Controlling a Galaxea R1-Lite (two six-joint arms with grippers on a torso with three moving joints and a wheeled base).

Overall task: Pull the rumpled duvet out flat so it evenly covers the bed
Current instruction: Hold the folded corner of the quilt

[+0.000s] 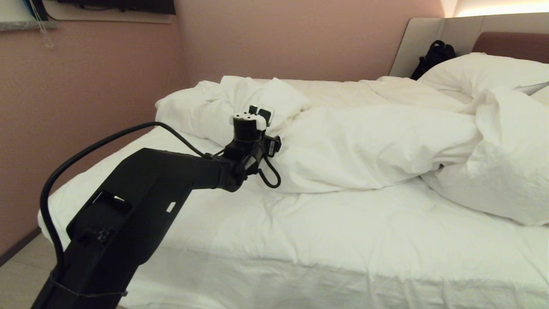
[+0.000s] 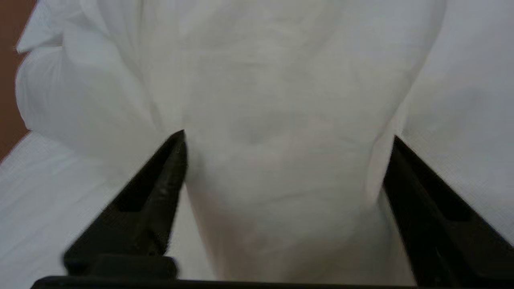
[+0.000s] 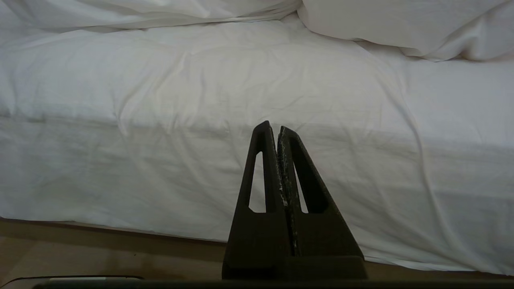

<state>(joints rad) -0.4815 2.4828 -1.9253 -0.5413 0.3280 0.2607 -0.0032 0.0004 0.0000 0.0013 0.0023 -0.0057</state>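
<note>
- The duvet [image 1: 369, 141] lies bunched in a thick ridge across the middle and far part of the bed [image 1: 300, 240]; the near half of the mattress shows only the thin white sheet [image 1: 309, 227], lightly creased.
- At the far left corner the duvet forms a rumpled mound; on the right it rises in a tall fold that hangs toward the near edge.
- A white pillow [image 1: 484, 71] sits at the right end, against the beige and brown headboard [image 1: 463, 34]. A black bag [image 1: 433, 58] rests on the bed in front of the headboard, just beside the pillow.
- Left arm: extended from the lower left over the sheet, black cable looping behind it. The left gripper [image 1: 259, 113] is at the left mound of the duvet.
- In the left wrist view, the left gripper [image 2: 287, 136] has its two black fingers [image 2: 160, 188] spread wide, with a bulging fold of the duvet [image 2: 281, 120] filling the gap between them. The fabric sits against the inner faces of the fingers, but they are not pinched onto it.
- Right gripper [image 3: 277, 130]: seen only in the right wrist view, fingers pressed together with nothing between them, held low beside the bed, pointing at the draped side of the sheet [image 3: 160, 160], above the tan floor [image 3: 100, 257].
- A pink wall [image 1: 85, 107] stands along the left side of the bed.
</note>
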